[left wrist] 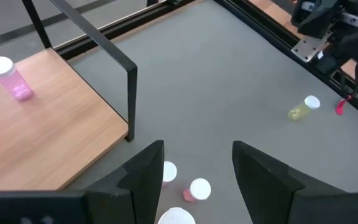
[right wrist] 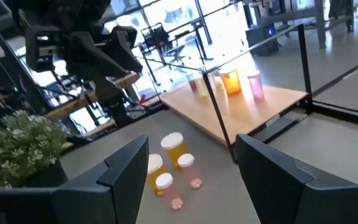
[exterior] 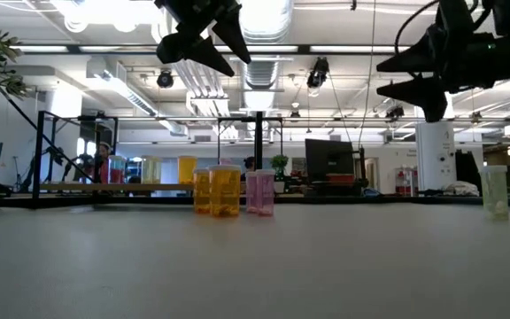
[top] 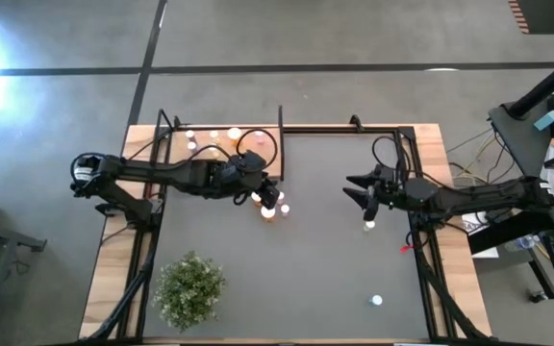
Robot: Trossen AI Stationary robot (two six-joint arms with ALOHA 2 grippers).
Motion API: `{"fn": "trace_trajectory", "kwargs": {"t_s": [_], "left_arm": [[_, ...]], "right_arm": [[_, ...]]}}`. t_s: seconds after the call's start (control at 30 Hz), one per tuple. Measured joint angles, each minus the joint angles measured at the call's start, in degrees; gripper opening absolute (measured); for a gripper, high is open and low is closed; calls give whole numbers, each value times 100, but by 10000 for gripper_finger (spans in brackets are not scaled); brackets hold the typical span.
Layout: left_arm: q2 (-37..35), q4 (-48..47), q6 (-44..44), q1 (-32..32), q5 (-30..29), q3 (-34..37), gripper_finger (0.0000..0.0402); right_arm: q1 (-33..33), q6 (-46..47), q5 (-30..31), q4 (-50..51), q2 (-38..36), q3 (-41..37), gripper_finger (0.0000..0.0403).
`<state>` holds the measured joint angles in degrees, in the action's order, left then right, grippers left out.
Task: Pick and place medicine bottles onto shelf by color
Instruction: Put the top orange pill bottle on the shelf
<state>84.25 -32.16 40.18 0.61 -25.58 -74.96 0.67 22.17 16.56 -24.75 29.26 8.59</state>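
Four small white-capped medicine bottles (top: 270, 205) stand close together on the dark tabletop just off the shelf's right corner: two orange (exterior: 213, 191) and two pink (exterior: 259, 193). My left gripper (left wrist: 197, 167) hovers open above this group (left wrist: 199, 188), touching none of them. The light-wood shelf (top: 221, 146) at the far left carries several bottles, among them a pink one (left wrist: 11, 78). My right gripper (top: 352, 188) is open and raised at the right, pointing level toward the group (right wrist: 173, 149). A pale yellowish bottle (top: 368, 224) stands on the table near it.
A green bushy plant (top: 190, 288) stands at the near left. One more white-capped bottle (top: 376, 301) stands alone at the near right. Thin black rods (left wrist: 131, 93) rise at the shelf's edges. The black frame rail (top: 421, 240) runs along the table's right side.
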Motion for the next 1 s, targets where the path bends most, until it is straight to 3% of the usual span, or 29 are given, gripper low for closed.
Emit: {"fn": "trace_trajectory", "kwargs": {"t_s": [0.3,0.57,0.77,1.0], "left_arm": [[-2,-16,-4,-31,4,2,174],[-2,-13,-4,-66,101,12,174],[3,-87,1,-133,247,52,174],[205,-101,603,-217,390,212,174]], "right_arm": [[0,232,24,-178,0,-363,228],[2,697,603,-162,4,-726,228],[2,829,606,-63,4,-748,228],[2,748,605,-1,7,-748,228]]}}
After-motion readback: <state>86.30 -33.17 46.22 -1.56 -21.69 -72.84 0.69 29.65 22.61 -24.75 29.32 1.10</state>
